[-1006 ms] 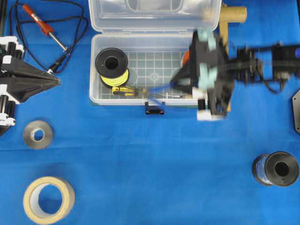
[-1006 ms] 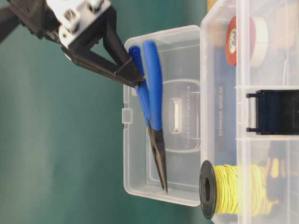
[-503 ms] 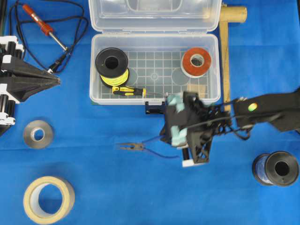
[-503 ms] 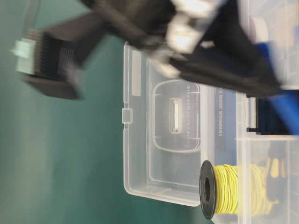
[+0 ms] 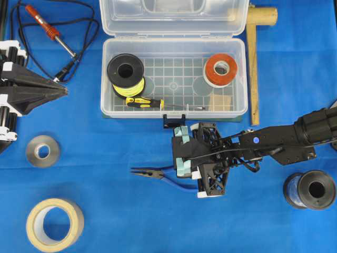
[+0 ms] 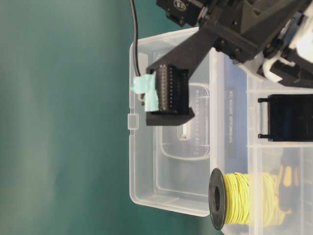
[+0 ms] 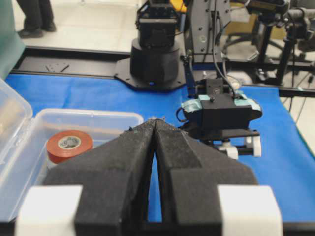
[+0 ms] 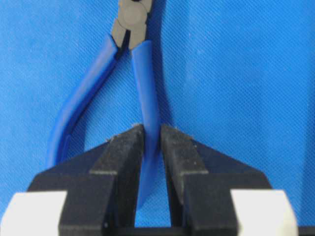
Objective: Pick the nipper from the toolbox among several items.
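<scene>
Nipper (image 8: 133, 73) tips: cut off by the top edge of the right wrist view; only the pivot and blue handles are seen.
Nipper handles (image 5: 176, 182), overhead view: partly covered by the right end effector (image 5: 184, 171).
Nipper, table-level view: not seen at all.
Toolbox (image 6: 171, 186): cut off at the right edge of the table-level view; its upper part is masked by the right arm.
Left end effector (image 5: 60, 90): its arm is cut off by the left edge of the overhead view.
Contact between nipper and worktop (image 5: 105, 211): cannot be judged.
</scene>
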Robot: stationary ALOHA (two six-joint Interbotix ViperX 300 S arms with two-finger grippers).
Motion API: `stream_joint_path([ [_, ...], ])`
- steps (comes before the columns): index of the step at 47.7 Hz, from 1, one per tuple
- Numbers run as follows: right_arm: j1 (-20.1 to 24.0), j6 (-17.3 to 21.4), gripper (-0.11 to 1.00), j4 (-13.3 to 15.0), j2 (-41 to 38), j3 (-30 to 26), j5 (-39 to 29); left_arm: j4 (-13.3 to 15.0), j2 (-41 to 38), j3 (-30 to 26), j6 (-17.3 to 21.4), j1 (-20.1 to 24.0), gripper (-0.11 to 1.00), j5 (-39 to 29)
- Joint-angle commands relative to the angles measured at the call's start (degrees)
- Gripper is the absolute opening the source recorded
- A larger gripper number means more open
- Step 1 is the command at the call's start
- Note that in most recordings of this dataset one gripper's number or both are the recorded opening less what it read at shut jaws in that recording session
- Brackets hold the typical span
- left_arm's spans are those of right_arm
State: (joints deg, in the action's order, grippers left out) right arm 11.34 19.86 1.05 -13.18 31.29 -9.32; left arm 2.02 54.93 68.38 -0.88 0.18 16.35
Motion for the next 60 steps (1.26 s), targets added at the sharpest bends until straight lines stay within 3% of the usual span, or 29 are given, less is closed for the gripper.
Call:
stream_joint_path([
  [1,0.1,0.2,0.14,-0.1,1.0,-1.3,-0.5,0.1,-0.3,-0.6,0.1,0.2,0.0,0.6],
  [8,-0.1,0.2,0.16,-0.1,1.2,-1.5,-2.5,0.1,-0.3,-0.7,0.1,0.2,0.0,0.5],
  [18,-0.3,-0.5,0.76,1.1,7.9,-1.8,-10.3,0.1,-0.2,-0.6,0.1,0.2,0.0,0.5],
  [20,-0.3,-0.5,0.8,1.6,10.4,-1.7,-11.7,0.1,-0.2,-0.6,0.1,0.2,0.0,0.4],
  [25,-0.3,-0.5,0.73,2.8,17.8,-0.9,-14.9,0.1,-0.2,-0.6,0.1,0.2,0.0,0.5],
  [33,-0.3,-0.2,0.73,5.5,30.0,3.4,-17.5,0.1,-0.3,-0.6,0.1,0.2,0.0,0.4],
  [40,-1.0,0.3,0.73,7.5,42.0,11.3,-16.8,0.1,-0.3,-0.6,0.0,0.2,0.0,0.4],
  [53,-3.2,2.5,0.73,7.5,64.8,26.7,-13.4,0.1,-0.3,-0.5,0.0,0.2,0.0,0.4],
  [60,-5.6,3.5,0.73,7.5,72.3,33.8,-11.3,0.1,-0.4,-0.5,0.1,0.2,0.0,0.5],
])
